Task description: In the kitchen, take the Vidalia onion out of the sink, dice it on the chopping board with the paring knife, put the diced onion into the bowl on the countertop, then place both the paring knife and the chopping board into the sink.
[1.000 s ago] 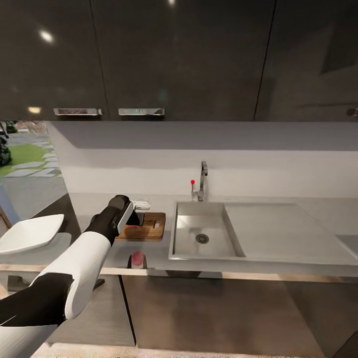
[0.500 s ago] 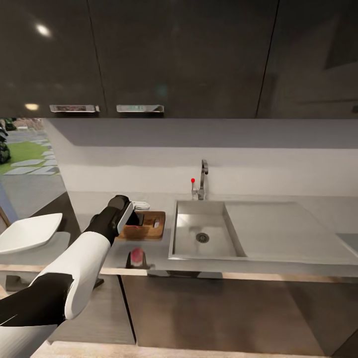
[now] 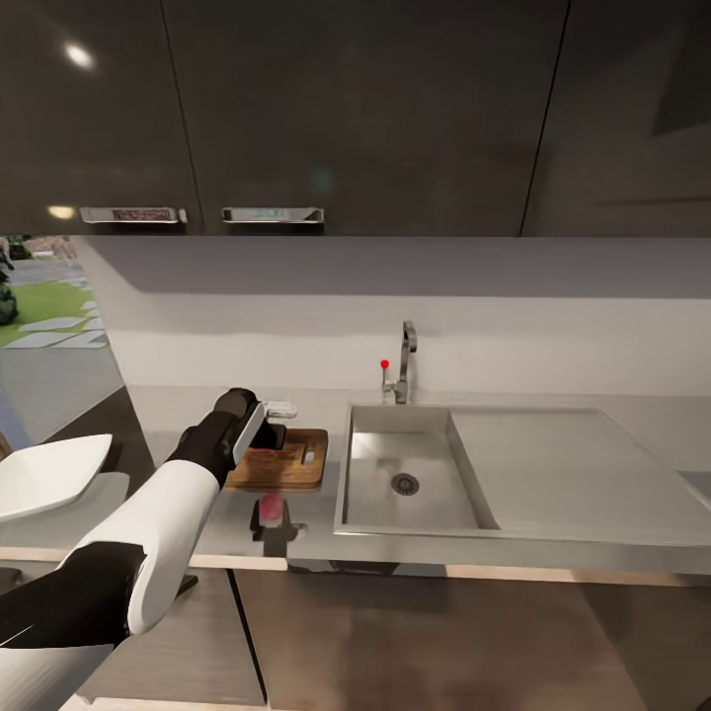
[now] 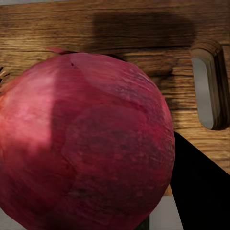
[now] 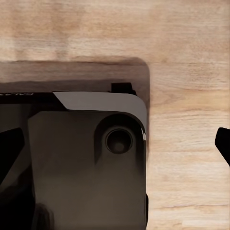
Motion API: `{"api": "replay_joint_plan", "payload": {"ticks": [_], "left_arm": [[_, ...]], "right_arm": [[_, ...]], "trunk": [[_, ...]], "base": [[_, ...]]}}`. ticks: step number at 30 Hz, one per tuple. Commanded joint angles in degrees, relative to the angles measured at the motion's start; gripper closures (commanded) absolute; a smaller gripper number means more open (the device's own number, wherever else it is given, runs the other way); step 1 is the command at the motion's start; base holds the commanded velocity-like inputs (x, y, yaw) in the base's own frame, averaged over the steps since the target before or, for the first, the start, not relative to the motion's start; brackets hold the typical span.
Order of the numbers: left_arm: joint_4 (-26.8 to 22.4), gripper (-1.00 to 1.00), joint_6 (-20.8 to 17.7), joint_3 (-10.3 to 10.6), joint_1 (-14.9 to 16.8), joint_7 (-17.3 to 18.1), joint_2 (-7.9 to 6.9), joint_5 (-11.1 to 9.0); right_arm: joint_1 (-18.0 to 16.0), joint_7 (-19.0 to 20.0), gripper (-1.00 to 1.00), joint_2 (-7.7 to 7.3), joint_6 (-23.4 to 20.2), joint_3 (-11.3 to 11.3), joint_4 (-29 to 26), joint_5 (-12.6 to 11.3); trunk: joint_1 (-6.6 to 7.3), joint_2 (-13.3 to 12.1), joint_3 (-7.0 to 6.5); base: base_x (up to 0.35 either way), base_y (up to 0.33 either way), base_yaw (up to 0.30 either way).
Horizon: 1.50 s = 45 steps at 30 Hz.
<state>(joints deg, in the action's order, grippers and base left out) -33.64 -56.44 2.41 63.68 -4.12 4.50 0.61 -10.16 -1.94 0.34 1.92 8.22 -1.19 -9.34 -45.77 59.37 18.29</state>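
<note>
My left gripper (image 3: pixel 269 434) hangs over the far left part of the dark brown chopping board (image 3: pixel 286 464) and is shut on the Vidalia onion (image 4: pixel 86 143). The onion looks reddish-pink and sits very close in the left wrist view, just above the board (image 4: pixel 143 33), with one dark finger (image 4: pixel 201 191) beside it. A reddish reflection of the onion and gripper shows near the countertop's (image 3: pixel 316 513) front edge. The steel sink (image 3: pixel 367 484) is right of the board. The white bowl (image 3: pixel 44 474) stands far left. My right gripper (image 5: pixel 116 143) hangs open over wooden floor.
A chrome tap (image 3: pixel 405 355) with a red dot stands behind the basin, and the flat drainboard (image 3: pixel 563 464) stretches to the right. Dark wall cabinets (image 3: pixel 355 109) hang above the counter. A dark robot housing (image 5: pixel 86 167) sits under my right gripper.
The whole picture has shifted a little, so the camera moved: board and sink sit slightly lower, the bowl further left. My left arm keeps its pose with the onion.
</note>
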Motion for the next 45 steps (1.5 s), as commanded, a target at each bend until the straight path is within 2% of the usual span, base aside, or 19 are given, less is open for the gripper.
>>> {"api": "replay_joint_plan", "payload": {"ticks": [1, 13, 45], "left_arm": [[-0.01, 1.00, -0.25, 0.14, 0.04, -0.10, -0.01, 0.09], [0.15, 1.00, -0.25, 0.14, 0.04, -0.09, -0.16, 0.10], [2.06, 1.00, -0.20, 0.14, 0.04, 0.08, -0.20, 0.18]], "right_arm": [[-0.04, -0.17, -1.00, 0.00, 0.19, 0.49, 0.05, -0.59], [-0.04, -0.17, -1.00, 0.00, 0.19, 0.49, 0.05, -0.59], [-0.04, -0.17, -1.00, 0.01, 0.19, 0.49, 0.05, -0.59]], "trunk": [[0.00, 0.05, 0.07], [0.00, 0.05, 0.45], [0.00, 0.05, 3.08]], "base": [[0.007, 0.000, 0.000], [0.001, 0.000, 0.000], [0.047, 0.029, 0.000]]}}
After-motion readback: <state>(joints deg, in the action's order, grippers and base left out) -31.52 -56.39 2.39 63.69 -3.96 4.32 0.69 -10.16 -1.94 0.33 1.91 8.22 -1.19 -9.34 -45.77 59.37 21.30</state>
